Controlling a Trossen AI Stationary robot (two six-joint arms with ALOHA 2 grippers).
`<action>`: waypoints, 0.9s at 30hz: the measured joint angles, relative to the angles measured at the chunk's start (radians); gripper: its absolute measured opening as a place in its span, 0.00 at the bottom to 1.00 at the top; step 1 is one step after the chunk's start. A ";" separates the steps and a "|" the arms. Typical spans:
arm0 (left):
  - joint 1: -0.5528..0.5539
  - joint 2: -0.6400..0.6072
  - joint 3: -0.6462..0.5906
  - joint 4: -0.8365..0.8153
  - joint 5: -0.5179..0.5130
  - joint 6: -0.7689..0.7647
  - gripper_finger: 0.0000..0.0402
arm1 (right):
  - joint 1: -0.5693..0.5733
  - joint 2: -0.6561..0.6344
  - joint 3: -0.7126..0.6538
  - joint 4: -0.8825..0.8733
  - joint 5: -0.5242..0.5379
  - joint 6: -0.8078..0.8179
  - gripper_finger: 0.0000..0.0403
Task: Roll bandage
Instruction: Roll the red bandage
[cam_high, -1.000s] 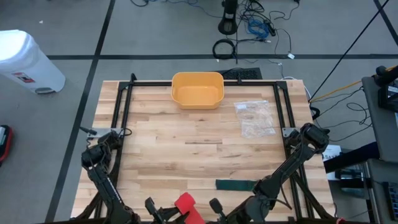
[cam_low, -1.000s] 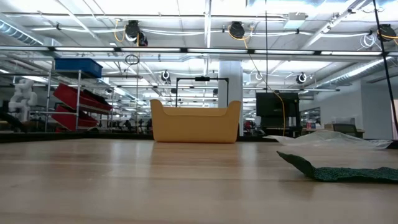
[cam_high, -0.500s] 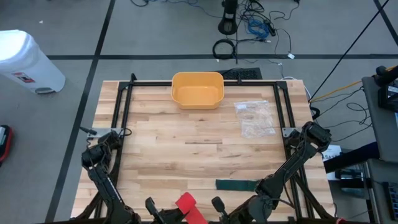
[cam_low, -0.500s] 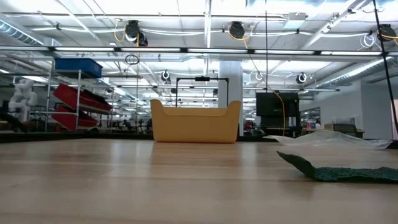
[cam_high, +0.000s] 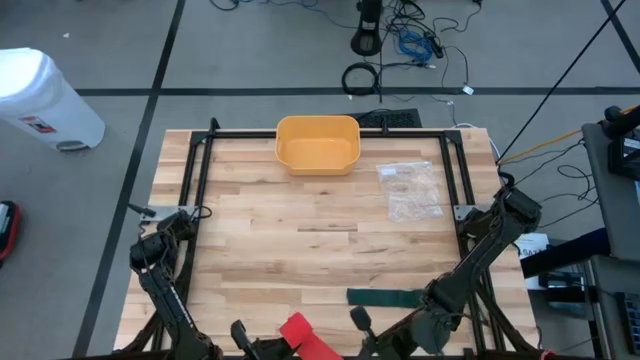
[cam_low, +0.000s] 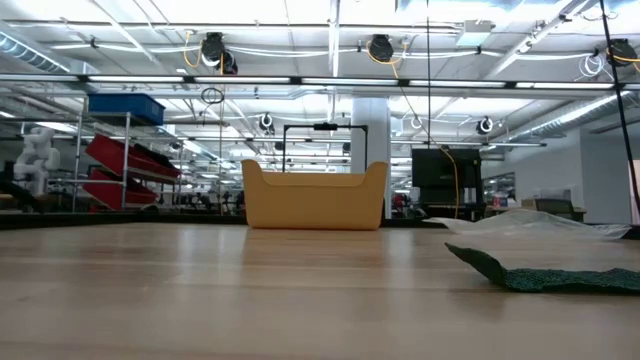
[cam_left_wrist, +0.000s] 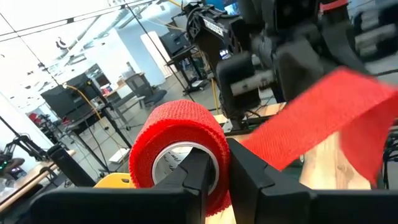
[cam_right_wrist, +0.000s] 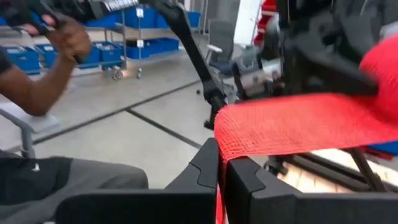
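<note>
**Red bandage stretched between two grippers at the near counter edge**

Left gripper (cam_left_wrist: 214, 171) clenched on the red bandage roll (cam_left_wrist: 177, 152), one finger through its core, roll held up off the counter (cam_high: 260, 240). From roll rightward, loose red tail (cam_left_wrist: 323, 115) spanning across to the right gripper (cam_right_wrist: 221, 168), pinched tight on the tail's end (cam_right_wrist: 292, 124). Long axis of the strip running left to right between both arms, so likely winding calls for tension along that line. Farther right, flat on the wood: a dark green strip (cam_high: 385, 297).

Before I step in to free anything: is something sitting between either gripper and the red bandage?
Nothing visible: the left gripper grips the red bandage roll, and the right gripper pinches its loose tail.
</note>
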 joint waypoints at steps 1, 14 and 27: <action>0.000 0.000 0.000 0.000 0.002 0.000 0.12 | 0.003 -0.009 0.000 0.001 -0.001 -0.004 0.00; 0.037 0.000 0.000 0.000 0.003 -0.003 0.12 | 0.012 -0.051 0.000 0.071 -0.002 -0.038 0.00; 0.061 -0.001 0.000 -0.050 0.037 -0.064 0.12 | -0.006 -0.099 0.000 0.174 -0.001 -0.094 0.00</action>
